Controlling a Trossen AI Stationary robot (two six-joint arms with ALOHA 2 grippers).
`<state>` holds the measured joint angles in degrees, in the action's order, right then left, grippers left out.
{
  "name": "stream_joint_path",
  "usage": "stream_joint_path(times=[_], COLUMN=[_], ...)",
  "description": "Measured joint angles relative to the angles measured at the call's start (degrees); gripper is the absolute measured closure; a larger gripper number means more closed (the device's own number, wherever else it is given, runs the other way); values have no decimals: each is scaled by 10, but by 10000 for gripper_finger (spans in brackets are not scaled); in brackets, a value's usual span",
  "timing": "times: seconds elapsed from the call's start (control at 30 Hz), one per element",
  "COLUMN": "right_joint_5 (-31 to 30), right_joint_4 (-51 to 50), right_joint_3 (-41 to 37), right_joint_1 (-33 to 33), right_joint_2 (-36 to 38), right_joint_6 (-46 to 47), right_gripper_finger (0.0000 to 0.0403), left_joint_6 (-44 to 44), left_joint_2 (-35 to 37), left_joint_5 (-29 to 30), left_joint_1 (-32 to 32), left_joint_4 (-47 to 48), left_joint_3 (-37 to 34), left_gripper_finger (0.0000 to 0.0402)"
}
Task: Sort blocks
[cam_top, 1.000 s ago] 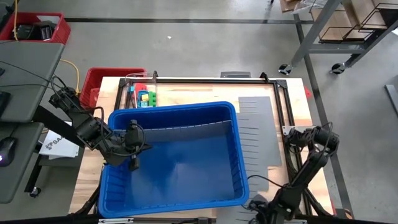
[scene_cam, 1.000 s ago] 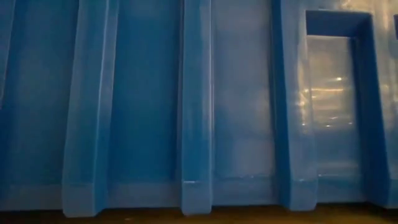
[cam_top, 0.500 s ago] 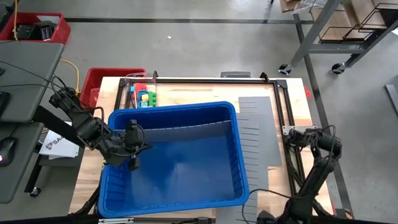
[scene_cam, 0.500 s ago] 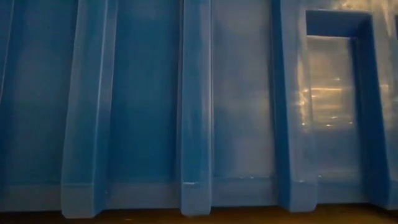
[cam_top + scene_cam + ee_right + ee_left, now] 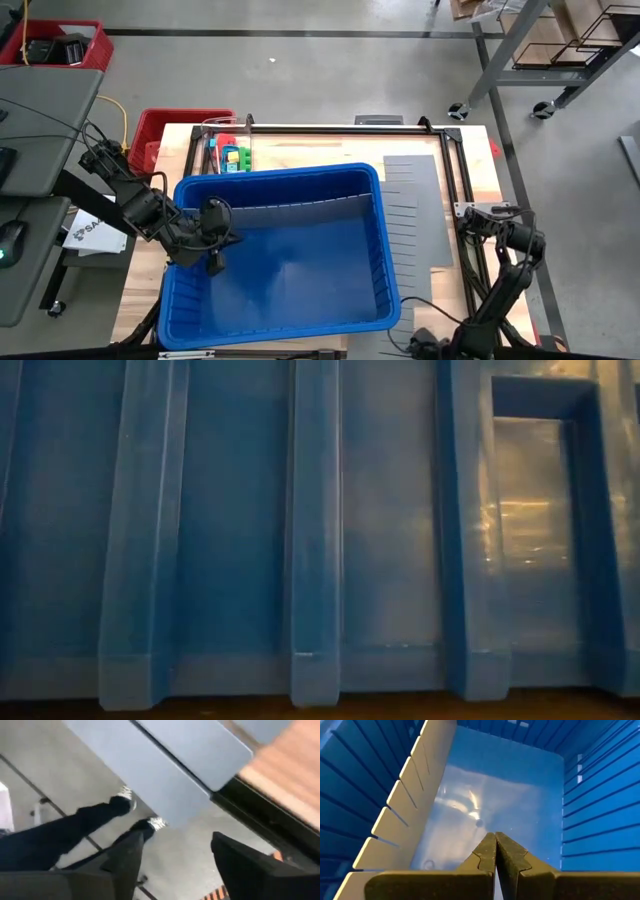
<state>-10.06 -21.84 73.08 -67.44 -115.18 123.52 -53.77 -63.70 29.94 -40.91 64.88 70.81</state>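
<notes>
The blocks (image 5: 232, 157), small and of mixed colours, lie in a clear tray on the table behind the far left corner of the blue bin (image 5: 380, 250). My left gripper (image 5: 213, 263) hangs inside the bin near its left wall, shut and empty above the bin's floor (image 5: 485, 795). In its wrist view the shut fingers (image 5: 495, 847) point down at that floor, beside a grey divider panel (image 5: 405, 805) that stands across the bin. My right gripper (image 5: 478, 222) is at the table's near edge, open (image 5: 175, 852) with nothing between its fingers.
Grey divider panels (image 5: 415, 195) lie flat on the table right of the bin, and they also show in the right wrist view (image 5: 165, 765). A black frame (image 5: 450, 170) borders the table. A red crate (image 5: 165, 128) stands at the far left. The bin's near wall (image 5: 320, 540) fills the low view.
My right hand has shifted a little toward the table's near edge and sunk slightly. The bin, panels and blocks have stayed where they were.
</notes>
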Motion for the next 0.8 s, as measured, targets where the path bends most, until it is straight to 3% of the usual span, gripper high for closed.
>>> stream_joint_path(times=[0.1,0.23,0.33,0.53,0.8], right_joint_5=[2,-45,-43,-28,-75], right_joint_4=[-25,11,19,142,135], right_joint_3=[0,-1,0,0,0], right_joint_1=[-1,-3,0,14,38], right_joint_2=[1,-3,-15,-62,-66], right_joint_6=[4,5,8,9,-2], right_gripper_finger=[157,155,155,155,158], left_joint_6=[-24,-51,-62,-67,-67], left_joint_2=[0,0,0,0,0], left_joint_5=[-12,-17,-30,-42,-40], left_joint_1=[0,0,0,0,4], left_joint_4=[0,-1,-2,-5,-4], left_joint_3=[0,0,0,0,0], left_gripper_finger=[401,401,401,401,401])
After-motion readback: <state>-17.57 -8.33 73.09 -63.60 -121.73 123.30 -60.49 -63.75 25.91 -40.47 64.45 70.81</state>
